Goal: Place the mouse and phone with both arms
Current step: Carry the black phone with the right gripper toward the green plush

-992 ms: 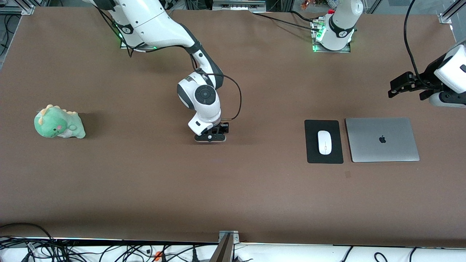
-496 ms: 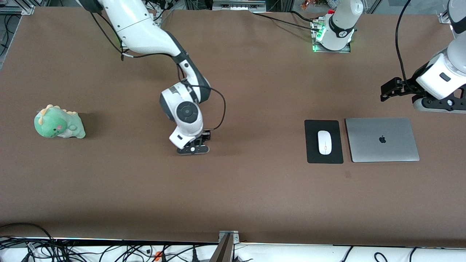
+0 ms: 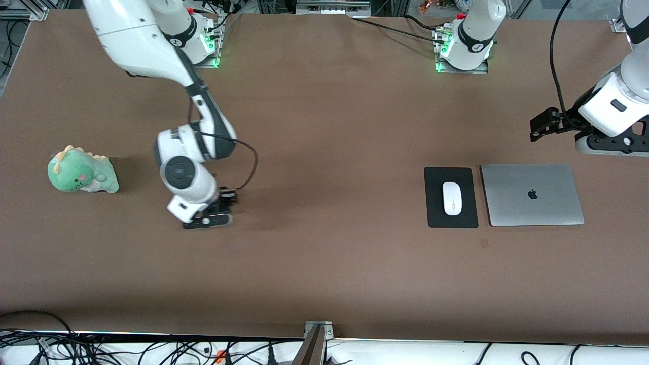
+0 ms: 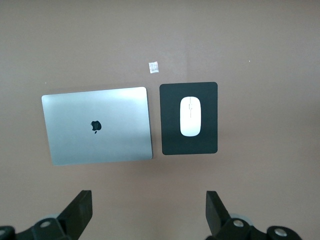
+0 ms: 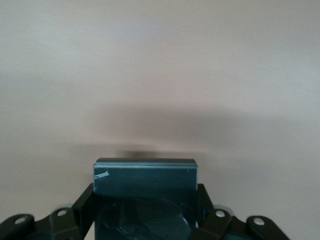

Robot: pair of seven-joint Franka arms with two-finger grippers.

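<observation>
The white mouse (image 3: 452, 198) lies on a black mouse pad (image 3: 436, 213) beside a closed silver laptop (image 3: 532, 194); it also shows in the left wrist view (image 4: 190, 116). The black phone (image 5: 145, 192) is clamped between the fingers of my right gripper (image 5: 145, 200), which hangs low over bare table (image 3: 208, 223) between the table's middle and a green plush. In the front view the phone is hidden under the hand. My left gripper (image 3: 611, 149) is open and empty (image 4: 148, 215), up over the table by the laptop's edge toward the bases.
A green dinosaur plush (image 3: 81, 171) sits toward the right arm's end of the table. The mouse pad (image 4: 170, 135) and laptop (image 4: 97, 125) lie side by side. A small tape mark (image 3: 484, 243) is on the brown table (image 3: 324, 274) nearer the front camera than the pad.
My right arm has carried the phone from the table's middle toward the plush and slightly nearer the front camera. My left arm shifted slightly at first, then held still.
</observation>
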